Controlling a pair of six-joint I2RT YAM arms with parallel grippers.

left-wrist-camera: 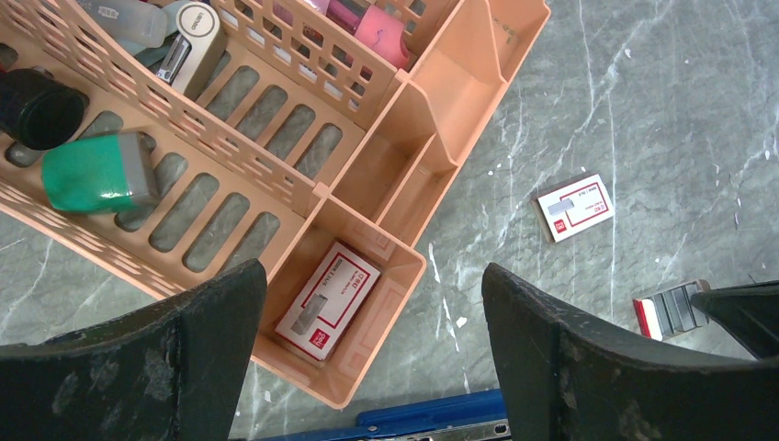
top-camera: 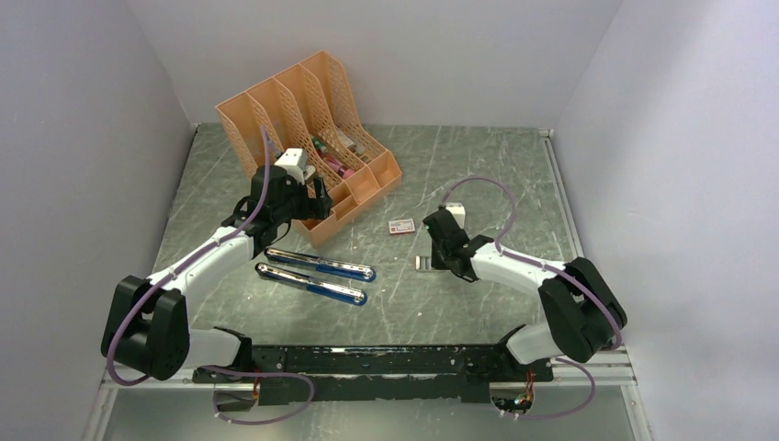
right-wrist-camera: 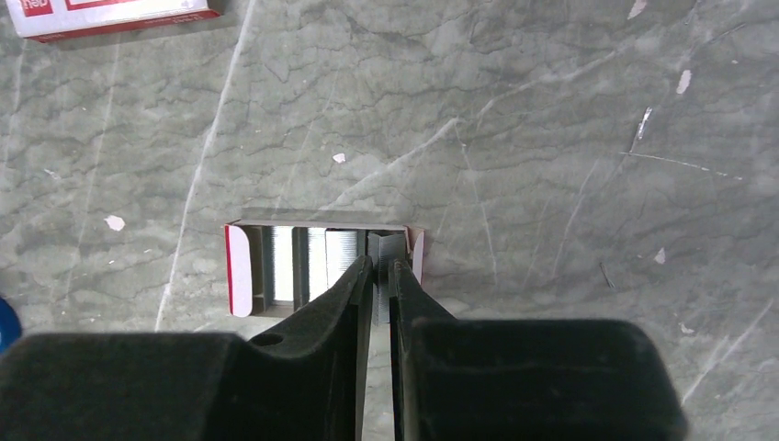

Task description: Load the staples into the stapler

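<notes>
Between the fingertips of the right claw [right-wrist-camera: 381, 271], pressed almost together, stood the end strip of the silvery-grey metal staples [right-wrist-camera: 388, 246]. The claw appeared to be pinching that strip edge-on, probably because so thin a piece can only be lifted by its flat sides. Just to the claw's left, the other strips lay side by side in their small open white-and-red cardboard tray [right-wrist-camera: 237, 271], which rested on the grey marbled tabletop [right-wrist-camera: 551, 138]. Farther ahead and to the left lay a closed little white-and-red box [right-wrist-camera: 110, 14], apart from the tray. Well off to the claw's left, the long blue-and-chrome stapler [top-camera: 317, 265] lay swung open flat, seemingly so its channel could receive the strip. Beyond it, the left claw [left-wrist-camera: 367, 276] hung spread wide and empty over a corner of the orange plastic desk organiser [left-wrist-camera: 367, 156], likely parked clear of the stapler. Beneath it, a second white-and-red box [left-wrist-camera: 326, 299] sat in a compartment.
</notes>
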